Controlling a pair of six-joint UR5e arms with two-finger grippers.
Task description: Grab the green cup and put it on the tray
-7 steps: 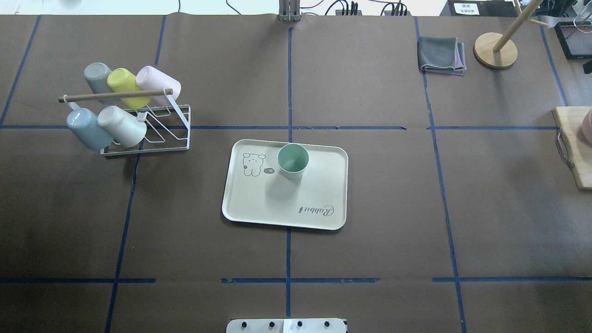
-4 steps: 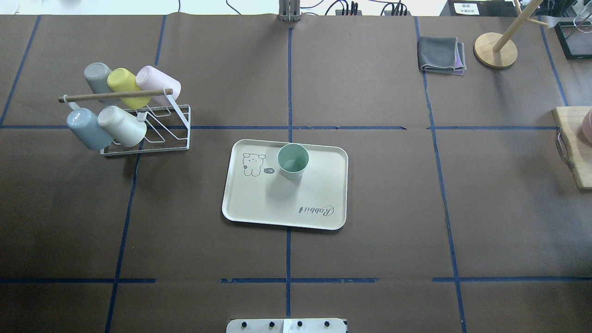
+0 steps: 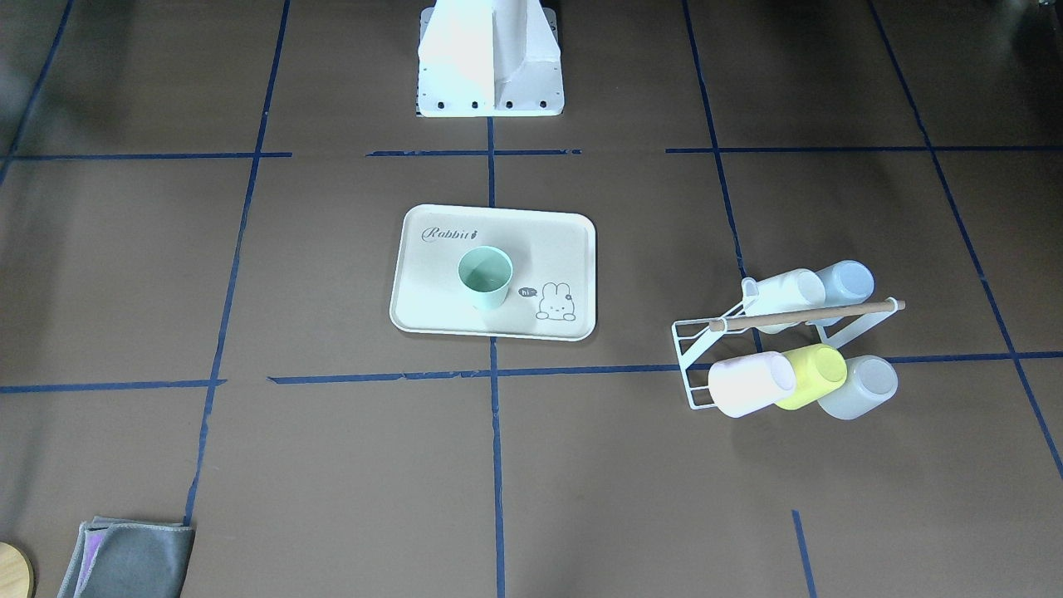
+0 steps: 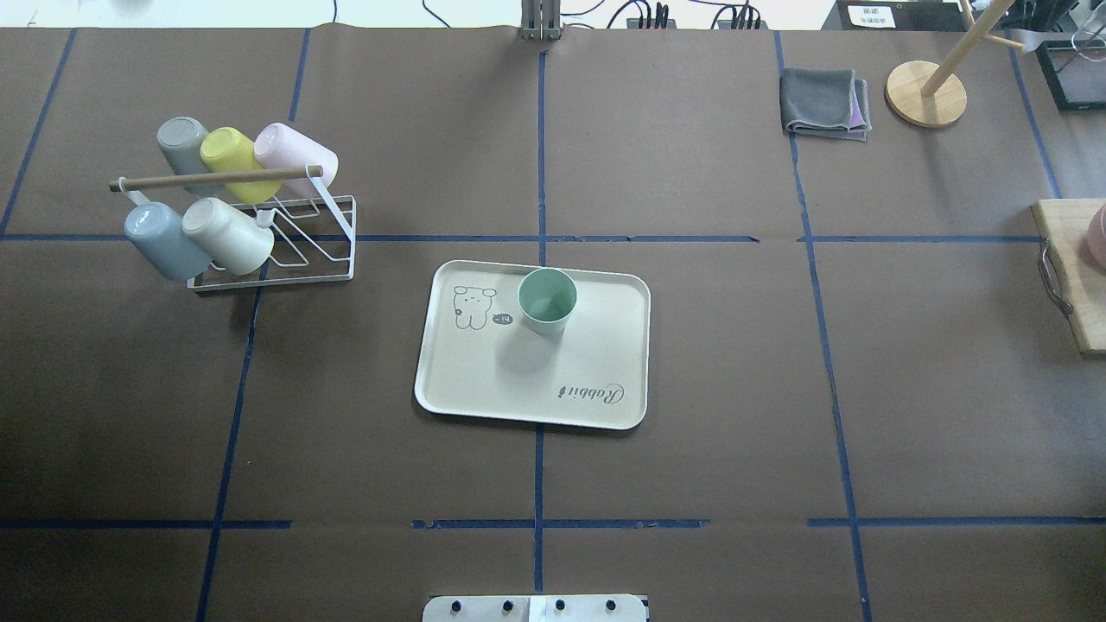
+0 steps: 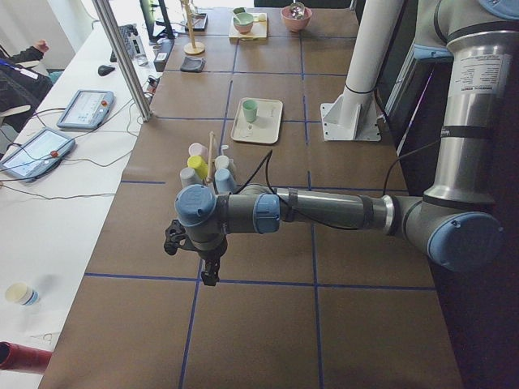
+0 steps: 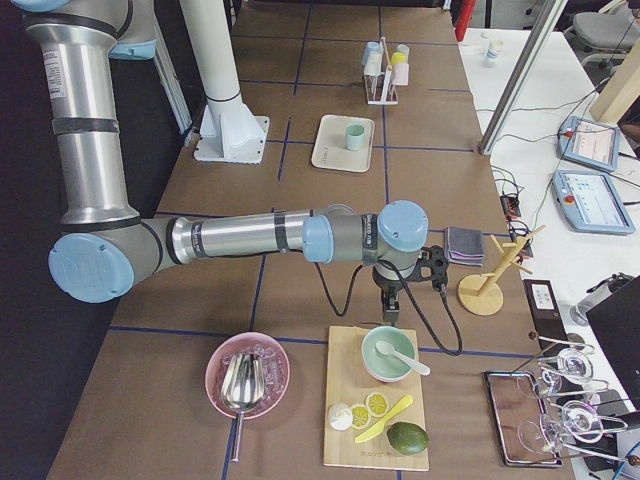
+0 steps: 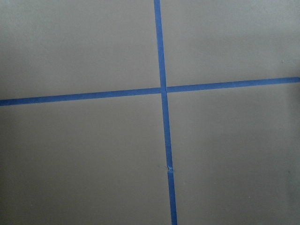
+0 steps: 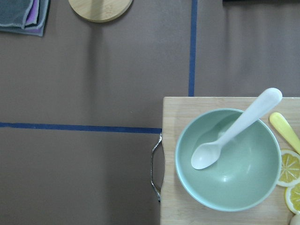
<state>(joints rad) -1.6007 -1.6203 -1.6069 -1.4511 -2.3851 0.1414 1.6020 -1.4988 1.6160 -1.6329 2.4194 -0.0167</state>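
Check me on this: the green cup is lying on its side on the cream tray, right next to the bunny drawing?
Not quite. The green cup stands upright, mouth up, rather than lying on its side; the overhead exterior view looks down into it. It is indeed on the cream tray, next to the bunny drawing.

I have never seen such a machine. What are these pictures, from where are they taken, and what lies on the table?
This is a robot with two arms at a table. Two cameras look down on the middle, two look along it from its ends, one sits on each wrist. The green cup stands upright on the tray. Apart, a rack holds five cups. The left gripper hangs over bare table, the right gripper over a bowl with a spoon. Nothing seems held; open or shut, I cannot tell.
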